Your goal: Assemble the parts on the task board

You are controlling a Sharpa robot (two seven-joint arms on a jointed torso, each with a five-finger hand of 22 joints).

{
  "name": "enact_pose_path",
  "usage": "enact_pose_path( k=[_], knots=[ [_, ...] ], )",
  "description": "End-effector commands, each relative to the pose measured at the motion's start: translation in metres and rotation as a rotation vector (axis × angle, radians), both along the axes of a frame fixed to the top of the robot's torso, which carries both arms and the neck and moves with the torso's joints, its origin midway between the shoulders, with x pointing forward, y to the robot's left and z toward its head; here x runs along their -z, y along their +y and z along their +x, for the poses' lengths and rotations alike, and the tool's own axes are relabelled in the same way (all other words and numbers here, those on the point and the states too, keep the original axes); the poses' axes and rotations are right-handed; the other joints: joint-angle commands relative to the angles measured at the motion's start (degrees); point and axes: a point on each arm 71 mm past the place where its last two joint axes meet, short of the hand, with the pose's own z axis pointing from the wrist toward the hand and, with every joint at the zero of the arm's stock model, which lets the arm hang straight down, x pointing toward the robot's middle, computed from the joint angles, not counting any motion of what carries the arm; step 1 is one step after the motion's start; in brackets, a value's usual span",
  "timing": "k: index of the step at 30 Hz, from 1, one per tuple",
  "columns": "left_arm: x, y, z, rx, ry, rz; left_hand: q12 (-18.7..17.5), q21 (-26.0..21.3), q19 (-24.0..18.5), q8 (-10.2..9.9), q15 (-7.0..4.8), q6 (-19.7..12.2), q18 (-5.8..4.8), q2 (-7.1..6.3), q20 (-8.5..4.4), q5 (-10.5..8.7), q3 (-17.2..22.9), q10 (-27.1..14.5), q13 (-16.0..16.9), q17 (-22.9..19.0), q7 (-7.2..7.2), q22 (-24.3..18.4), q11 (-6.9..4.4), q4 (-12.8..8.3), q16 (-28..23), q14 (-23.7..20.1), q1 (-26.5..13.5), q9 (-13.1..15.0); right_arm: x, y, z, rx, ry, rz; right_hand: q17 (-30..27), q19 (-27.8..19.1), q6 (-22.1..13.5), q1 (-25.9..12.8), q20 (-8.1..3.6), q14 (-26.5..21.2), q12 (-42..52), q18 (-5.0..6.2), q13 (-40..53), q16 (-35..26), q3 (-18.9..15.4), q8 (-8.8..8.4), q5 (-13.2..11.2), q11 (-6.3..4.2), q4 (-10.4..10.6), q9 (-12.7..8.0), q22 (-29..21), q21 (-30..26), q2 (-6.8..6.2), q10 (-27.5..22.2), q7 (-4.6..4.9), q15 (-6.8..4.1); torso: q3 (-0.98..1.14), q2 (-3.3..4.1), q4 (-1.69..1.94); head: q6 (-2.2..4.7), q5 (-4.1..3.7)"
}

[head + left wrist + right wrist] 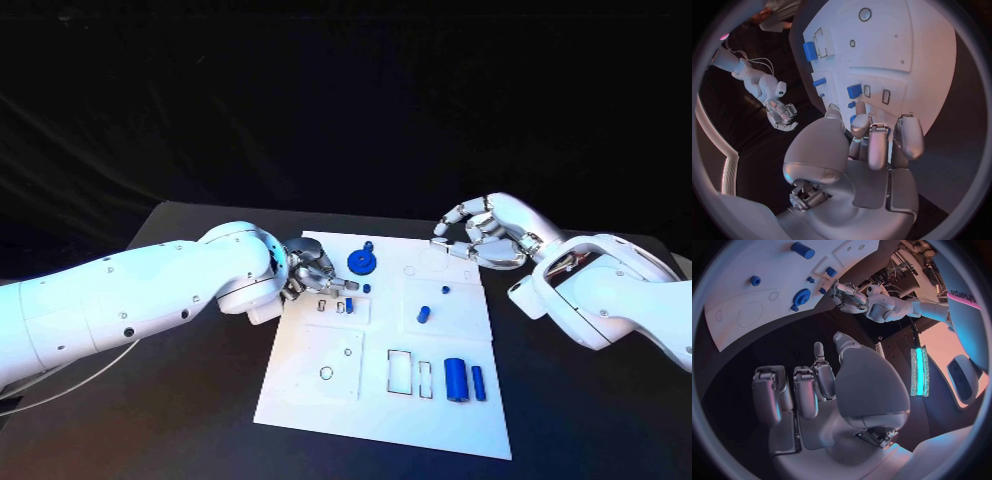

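Observation:
The white task board (433, 420) lies in the middle of the table. My left hand (310, 270) reaches over its near-left part and hovers slightly open near a small blue part (351, 287) on the board, also seen in the left wrist view (853, 119). A blue gear (362, 262) sits beside those fingers. A blue block (349, 306) stands in a slot just below them. My right hand (483, 235) hovers over the board's far right corner, fingers (804, 395) loosely curled and holding nothing.
More blue parts lie on the board: a small peg (446, 290), a short cylinder (424, 314), a thick cylinder (456, 380) and a thin one (477, 383). Empty outlined slots (401, 370) sit beside them. Black table (173, 420) surrounds the board.

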Motion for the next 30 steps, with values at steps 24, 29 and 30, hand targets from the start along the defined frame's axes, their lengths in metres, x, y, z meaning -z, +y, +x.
enact_pose_path(
  k=[24,29,30],
  knots=[
    [0.011,-0.02,0.01,0.057,0.046,0.134,0.52,0.9,0.75,2.55,-0.76,-1.48,-1.16,1.43,-0.24,-1.02,-1.49,0.05,0.65,9.61,-0.49,1.3,-0.77,-0.16,0.65,4.36,0.06,3.21,0.002,0.001,0.001,-0.001,0.018,-0.016,11.89,3.03,-0.56,-0.7,-0.44,5.31,-0.21,0.75,3.76,-0.4,-0.3,0.45,0.63,-0.3,-0.08,0.26,12.38,-0.58,-0.07,-0.05,0.06,-0.39,-0.13,0.11,0.02,-0.81,0.04],
    [0.011,-0.021,0.009,0.063,0.047,0.134,0.53,0.96,0.82,2.66,-0.77,-1.62,-1.18,1.52,-0.24,-0.88,-1.56,0.04,0.68,9.61,-0.51,1.43,-0.78,-0.16,0.65,4.36,0.43,3.43,0.003,0.001,0.001,0.0,0.019,-0.017,11.73,2.96,-0.61,-0.72,-0.45,5.27,-0.32,0.78,3.66,-0.46,-0.28,0.49,0.72,-0.31,-0.09,0.32,12.31,-0.69,-0.04,-0.14,0.05,-0.39,-0.12,0.04,0.06,-0.89,-0.03],
    [0.011,-0.022,0.009,0.065,0.048,0.134,0.53,0.96,0.82,2.66,-0.77,-1.62,-1.18,1.52,-0.24,-0.88,-1.56,0.04,0.68,9.61,-0.51,1.43,-0.78,-0.16,0.65,4.36,0.43,3.43,0.003,0.002,0.001,0.0,0.019,-0.017,11.73,2.96,-0.61,-0.72,-0.45,5.27,-0.32,0.78,3.66,-0.46,-0.28,0.49,0.72,-0.31,-0.09,0.32,12.31,-0.69,-0.04,-0.14,0.05,-0.39,-0.13,0.04,0.07,-0.92,-0.05]
  ],
)
